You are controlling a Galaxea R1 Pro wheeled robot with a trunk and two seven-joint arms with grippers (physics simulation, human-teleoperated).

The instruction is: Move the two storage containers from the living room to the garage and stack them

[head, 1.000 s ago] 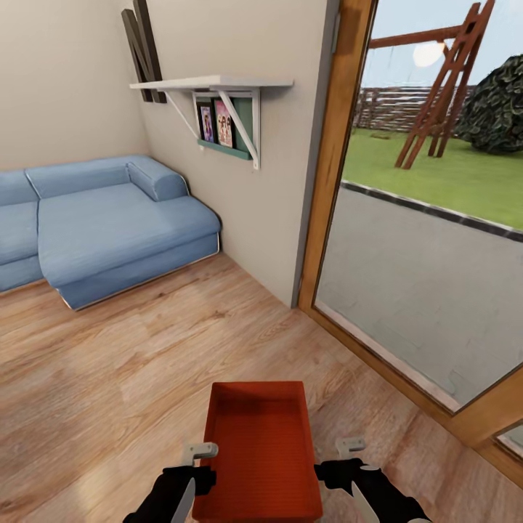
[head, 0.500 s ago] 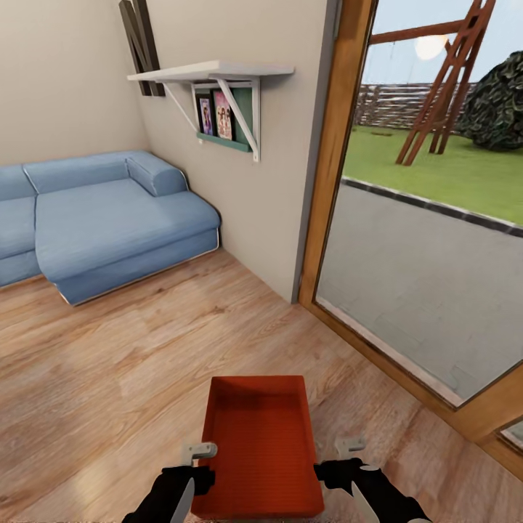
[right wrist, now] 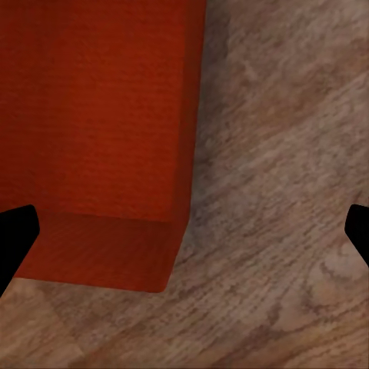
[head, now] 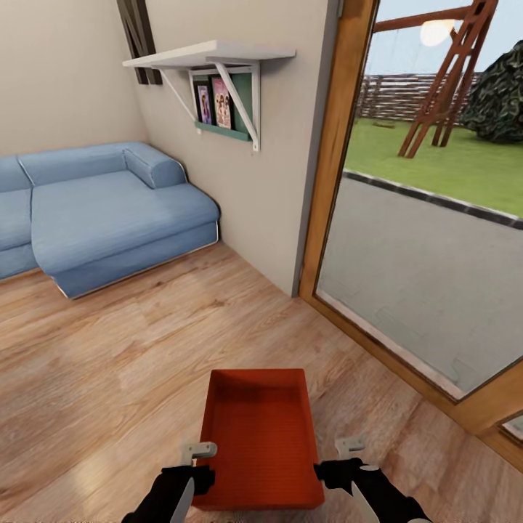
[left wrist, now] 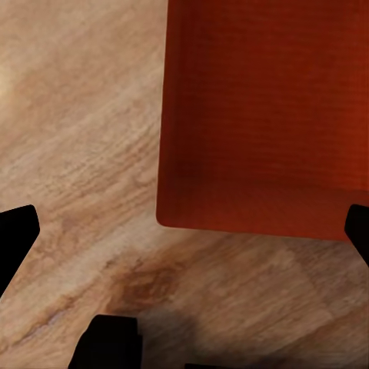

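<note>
One red-orange storage container sits between my two grippers, low in the head view, on the light wood-plank floor of the living room. My left gripper hovers open above the container's near left corner and my right gripper above its near right corner, one to each side, so the bin stands unheld between the two arms rather than pinched inside either set of fingers. In the left wrist view the container appears from above, its open inside over the planks, with my dark fingertips at the frame edges and set wide apart. The right wrist view gives the same open inside and fingertips equally spread. The bin rests on the floor. Ahead on the left stands the blue sofa against the beige wall. A white bracket shelf is mounted above it, with picture frames beneath. On the right, a wood-framed glass door gives onto a paved strip and a lawn.
</note>
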